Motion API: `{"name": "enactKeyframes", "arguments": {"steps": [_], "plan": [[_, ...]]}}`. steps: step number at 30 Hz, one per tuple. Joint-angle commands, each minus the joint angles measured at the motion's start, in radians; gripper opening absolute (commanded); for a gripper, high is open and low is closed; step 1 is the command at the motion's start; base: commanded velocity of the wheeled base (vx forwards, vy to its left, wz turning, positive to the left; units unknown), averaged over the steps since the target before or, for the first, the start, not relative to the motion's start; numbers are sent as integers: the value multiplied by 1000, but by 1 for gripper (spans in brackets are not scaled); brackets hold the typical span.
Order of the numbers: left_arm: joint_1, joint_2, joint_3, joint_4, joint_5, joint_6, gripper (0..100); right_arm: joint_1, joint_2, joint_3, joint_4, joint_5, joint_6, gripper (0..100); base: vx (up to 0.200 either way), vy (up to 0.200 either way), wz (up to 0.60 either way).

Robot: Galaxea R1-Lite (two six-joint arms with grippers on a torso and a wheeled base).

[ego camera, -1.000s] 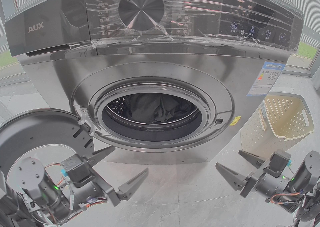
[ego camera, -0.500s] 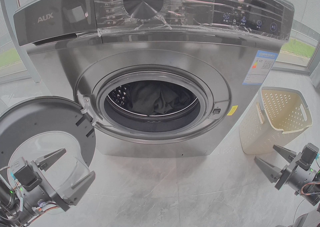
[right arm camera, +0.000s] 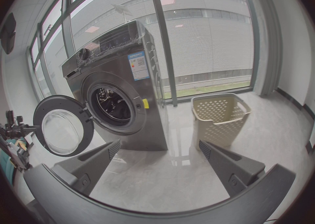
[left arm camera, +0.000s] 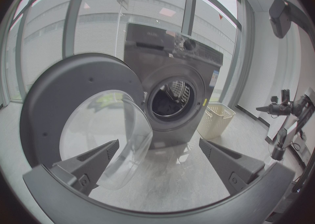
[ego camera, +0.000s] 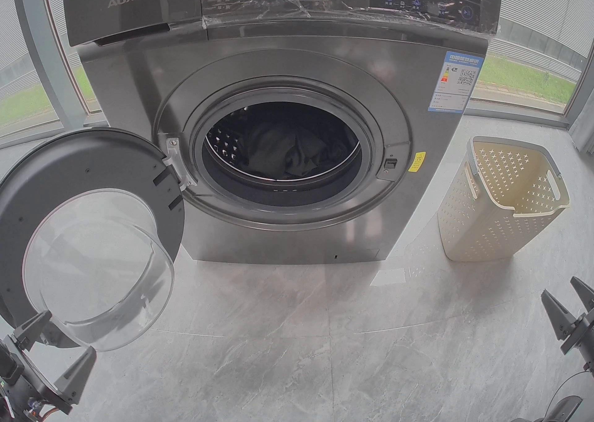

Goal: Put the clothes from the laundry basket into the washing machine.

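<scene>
Tiles of pale grey stone pattern make up the floor [ego camera: 322, 330], and tall windows [ego camera: 25, 89] run behind, with grass and a ribbed grey building beyond the glass. At the left, the round door [ego camera: 80, 176] of the washing machine [ego camera: 278, 52] hangs swung fully open on its hinge, its clear bowl facing outward. The grey machine stands in the middle on the floor, plastic film over its control panel. Inside its drum lies a heap of dark clothes [ego camera: 284, 145], resting toward the back against the perforated metal wall. To the right of the machine, near its front corner but apart from it, the cream laundry basket [ego camera: 461, 219] stands upright, its perforated inner walls in sight.

The left gripper [ego camera: 71, 331] hangs low just below the open door, its jaws spread wide with nothing between them. The right gripper [ego camera: 559, 286] sits low at the far right, nearer than the basket and apart from it, its jaws likewise spread wide and holding nothing.
</scene>
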Motion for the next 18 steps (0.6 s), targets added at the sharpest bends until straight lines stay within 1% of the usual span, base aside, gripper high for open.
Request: {"name": "enactKeyframes", "arguments": {"steps": [1,3,4,5,8,10,11,13,14,15,17,18], "plan": [[103,-178,2,46,-15,4,100,-132,-248,-3,124,52,-51,100,0,0,0],[122,-199,5,44,-16,4,100,-156,-296,-18,173,73,-65,100,0,0,0],[122,-199,5,44,-16,4,100,-156,-296,-18,173,73,-65,100,0,0,0],[136,-210,6,46,-16,4,100,-169,-326,-36,213,90,-68,100,-200,0,0],[145,-218,9,49,-16,4,100,-173,-349,-58,250,93,-68,100,-200,0,0],[176,-224,21,58,-15,4,100,-176,-369,-61,277,96,-70,100,-200,0,0],[187,-233,29,60,-13,4,100,-179,-376,-59,283,96,-71,100,0,0,0],[213,-262,35,83,-5,14,100,-190,-391,-55,294,98,-71,100,0,0,0],[241,-290,35,118,-8,37,100,-205,-406,-47,308,98,-71,100,0,0,0],[247,-296,35,127,-10,43,100,-208,-411,-46,312,98,-71,100,0,0,0],[300,-354,37,195,-15,82,100,-239,-452,-26,355,111,-83,100,0,0,0],[310,-360,37,209,-5,88,100,-250,-472,-18,371,121,-94,100,0,0,0]]}}
